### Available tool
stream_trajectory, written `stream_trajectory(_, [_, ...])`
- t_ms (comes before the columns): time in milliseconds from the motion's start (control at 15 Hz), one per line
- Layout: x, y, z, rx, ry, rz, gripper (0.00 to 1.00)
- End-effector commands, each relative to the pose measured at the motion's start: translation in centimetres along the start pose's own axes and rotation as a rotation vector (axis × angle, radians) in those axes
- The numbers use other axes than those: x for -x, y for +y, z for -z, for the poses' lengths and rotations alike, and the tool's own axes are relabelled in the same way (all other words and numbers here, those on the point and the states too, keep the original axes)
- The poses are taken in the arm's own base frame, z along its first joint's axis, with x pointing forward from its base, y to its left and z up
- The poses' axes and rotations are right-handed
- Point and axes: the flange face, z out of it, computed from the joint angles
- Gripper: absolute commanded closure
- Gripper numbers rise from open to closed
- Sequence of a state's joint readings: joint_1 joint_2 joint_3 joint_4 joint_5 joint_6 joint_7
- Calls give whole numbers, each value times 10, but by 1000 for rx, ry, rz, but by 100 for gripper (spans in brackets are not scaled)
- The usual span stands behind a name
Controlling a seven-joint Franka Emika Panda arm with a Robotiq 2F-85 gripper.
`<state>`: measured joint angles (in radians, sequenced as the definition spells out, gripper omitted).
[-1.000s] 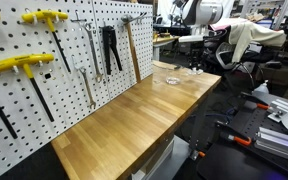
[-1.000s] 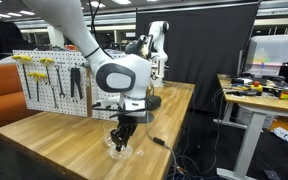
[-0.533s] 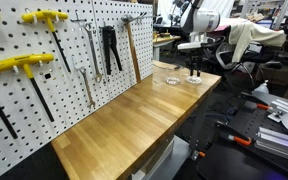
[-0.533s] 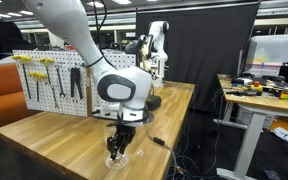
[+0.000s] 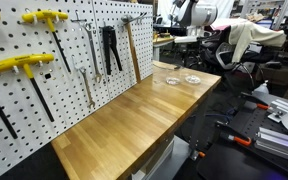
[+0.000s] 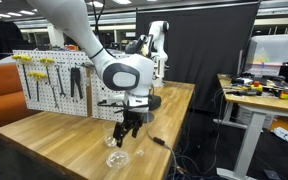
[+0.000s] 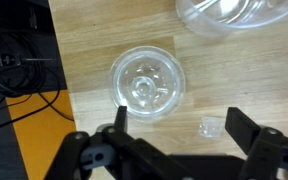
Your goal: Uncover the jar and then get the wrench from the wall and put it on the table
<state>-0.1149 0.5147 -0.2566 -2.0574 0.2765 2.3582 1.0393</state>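
One jar [image 5: 171,80], one lid [image 5: 193,78], two wrenches [image 5: 95,52].

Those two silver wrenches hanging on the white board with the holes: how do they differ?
The longer silver wrench reaches less far down the white pegboard than the slim shorter silver wrench. The shorter one hangs on the side of the yellow-handled T-tools. The longer one hangs right beside the black-handled pliers. Both are plain silver metal, but only the longer one hangs from near the top of the board.

The jar [image 5: 171,80] and lid [image 5: 193,79] lie side by side on the surface [image 5: 114,125], near the wall [image 5: 69,105] where the wrench [image 5: 95,52] hangs.
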Motion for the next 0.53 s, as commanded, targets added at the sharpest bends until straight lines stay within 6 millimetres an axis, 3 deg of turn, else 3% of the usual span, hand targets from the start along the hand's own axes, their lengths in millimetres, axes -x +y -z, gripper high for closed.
stream_trajectory(0, [10, -4, 45, -68, 37, 20, 0])
stream_trajectory(267, [29, -8, 101, -166, 77, 80, 0])
stream_trajectory(467, [49, -10, 127, -193, 105, 164, 0])
